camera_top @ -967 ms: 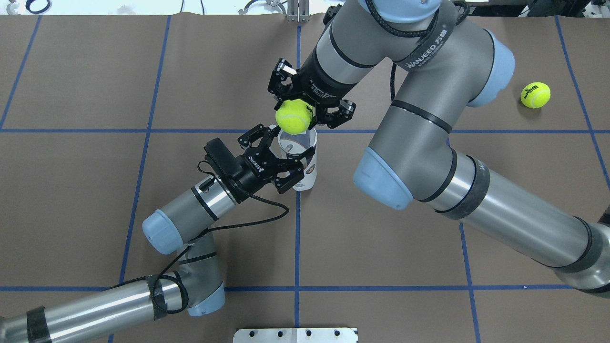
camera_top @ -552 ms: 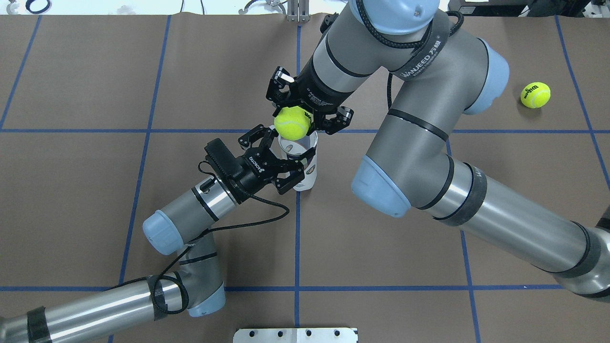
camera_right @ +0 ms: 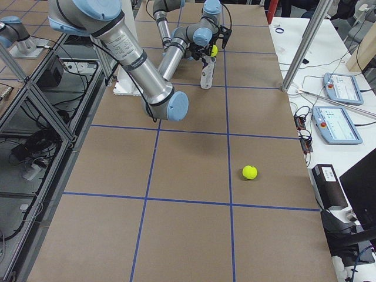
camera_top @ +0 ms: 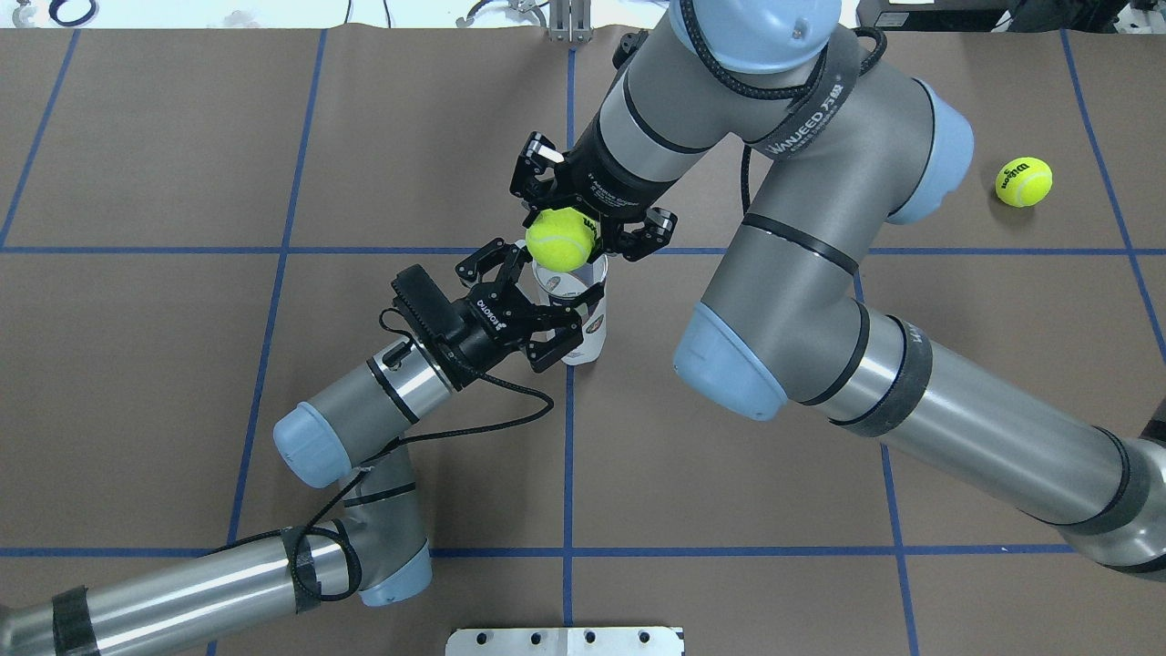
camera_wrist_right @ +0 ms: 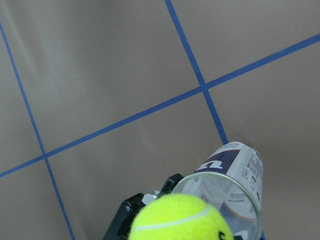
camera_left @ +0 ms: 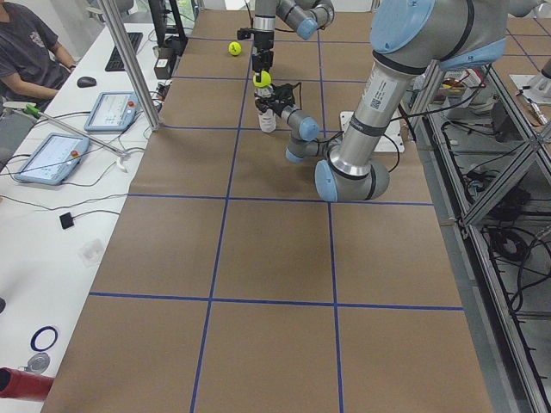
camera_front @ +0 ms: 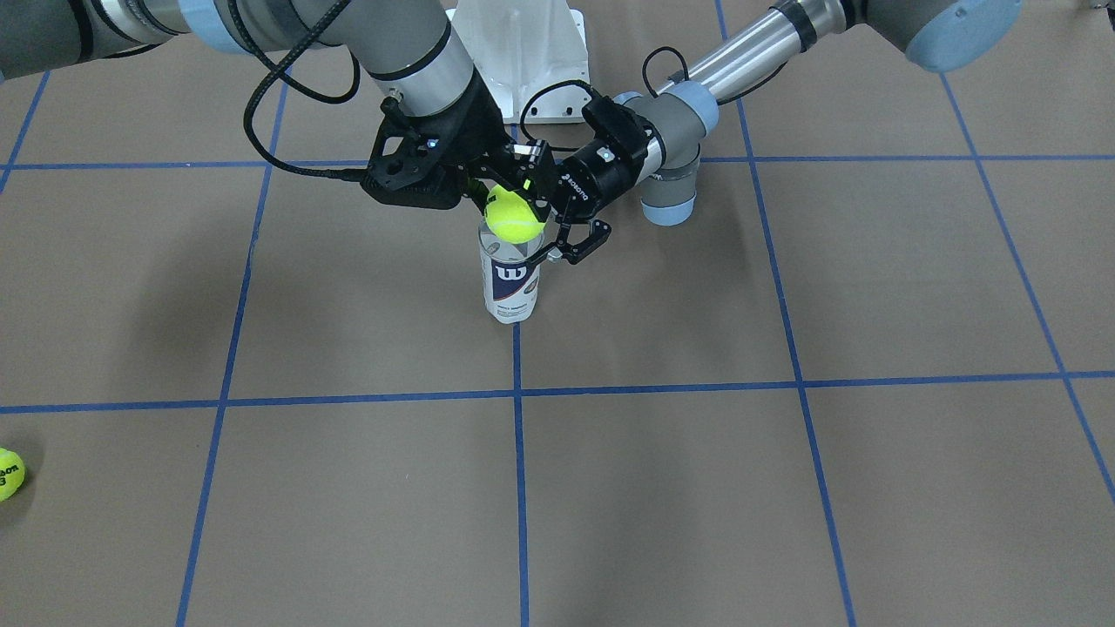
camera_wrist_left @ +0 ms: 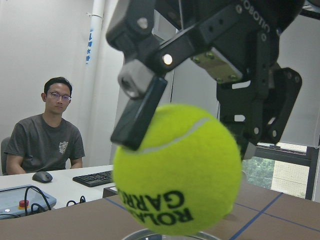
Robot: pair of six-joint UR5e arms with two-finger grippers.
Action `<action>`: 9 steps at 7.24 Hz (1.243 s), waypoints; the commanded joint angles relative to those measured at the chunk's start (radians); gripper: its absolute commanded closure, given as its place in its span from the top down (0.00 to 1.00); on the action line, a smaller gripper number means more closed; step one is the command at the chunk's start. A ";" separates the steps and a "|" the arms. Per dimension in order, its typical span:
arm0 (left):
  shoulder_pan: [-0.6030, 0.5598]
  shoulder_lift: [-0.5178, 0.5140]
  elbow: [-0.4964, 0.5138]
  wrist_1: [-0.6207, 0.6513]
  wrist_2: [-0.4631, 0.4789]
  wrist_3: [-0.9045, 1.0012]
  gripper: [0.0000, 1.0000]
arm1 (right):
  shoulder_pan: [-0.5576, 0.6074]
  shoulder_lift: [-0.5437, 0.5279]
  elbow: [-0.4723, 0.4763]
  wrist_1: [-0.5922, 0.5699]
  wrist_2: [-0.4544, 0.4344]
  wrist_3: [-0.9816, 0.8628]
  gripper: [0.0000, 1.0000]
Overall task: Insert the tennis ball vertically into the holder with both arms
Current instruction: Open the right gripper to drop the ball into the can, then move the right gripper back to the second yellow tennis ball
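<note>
The holder [camera_top: 583,319], a clear can with a navy Wilson label, stands upright near the table's middle; it also shows in the front view [camera_front: 511,287] and the right wrist view [camera_wrist_right: 235,172]. My left gripper [camera_top: 549,302] is open around the holder's upper part from the side. My right gripper [camera_top: 567,233] is shut on a yellow tennis ball [camera_top: 560,240] and holds it just above the holder's open mouth. The front view shows the ball [camera_front: 514,218] at the rim. The left wrist view shows the ball [camera_wrist_left: 177,170] close up between the right fingers [camera_wrist_left: 137,117].
A second tennis ball [camera_top: 1023,181] lies far to the right, also seen in the front view [camera_front: 7,473]. A white metal pedestal [camera_front: 523,52] stands at the robot's base. An operator [camera_wrist_left: 50,132] sits at a side desk.
My right gripper has lowered the ball a little toward the holder's mouth. My left gripper and the holder have not moved.
</note>
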 commanded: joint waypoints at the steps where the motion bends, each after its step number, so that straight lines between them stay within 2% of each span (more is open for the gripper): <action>1: 0.000 0.000 0.000 0.000 0.000 0.001 0.87 | -0.003 -0.002 0.002 0.000 -0.001 0.000 0.99; 4: 0.000 0.000 -0.001 0.002 0.000 0.001 0.87 | -0.001 -0.005 0.006 0.000 0.000 0.000 0.99; 5: 0.000 0.000 -0.001 0.002 0.000 0.001 0.87 | 0.005 -0.047 0.062 -0.014 0.006 -0.002 0.99; 6: 0.000 0.000 -0.001 0.002 0.000 0.001 0.87 | 0.040 -0.175 0.172 -0.020 0.014 -0.017 0.99; 7: 0.001 0.000 -0.001 0.003 0.000 0.001 0.87 | 0.127 -0.263 0.196 -0.020 0.055 -0.108 0.99; 8: 0.004 0.000 -0.003 0.003 0.000 0.001 0.87 | 0.216 -0.325 0.189 -0.021 0.133 -0.238 0.99; 9: 0.007 0.000 -0.006 0.005 0.000 0.001 0.88 | 0.288 -0.386 0.168 -0.021 0.164 -0.361 0.99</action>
